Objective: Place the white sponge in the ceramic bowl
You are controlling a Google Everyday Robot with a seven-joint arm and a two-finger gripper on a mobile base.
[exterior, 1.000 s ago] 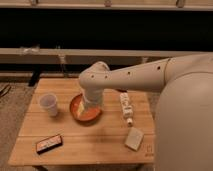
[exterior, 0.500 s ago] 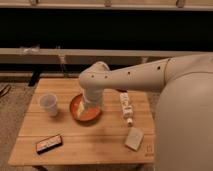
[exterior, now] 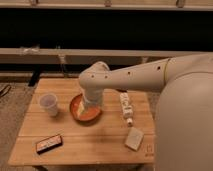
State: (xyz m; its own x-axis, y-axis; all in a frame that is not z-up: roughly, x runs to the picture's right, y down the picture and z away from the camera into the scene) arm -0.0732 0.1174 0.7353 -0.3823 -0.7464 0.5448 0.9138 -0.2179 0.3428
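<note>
The end effector [exterior: 93,106], jaws wide, hangs partly hidden over the ceramic bowl [exterior: 74,109]; the white sponge [exterior: 134,138] lies apart on the desk [exterior: 95,147].

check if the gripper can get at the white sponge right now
Probably yes: the gripper hangs over the ceramic bowl, and the white sponge lies uncovered on the table, apart from the bottle.

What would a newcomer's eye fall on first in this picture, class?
The big white robot arm reaches in from the picture's right, its pincer down over the orange-red ceramic bowl mid-table. The white sponge lies apart, near the front right corner of the wooden table.
</note>
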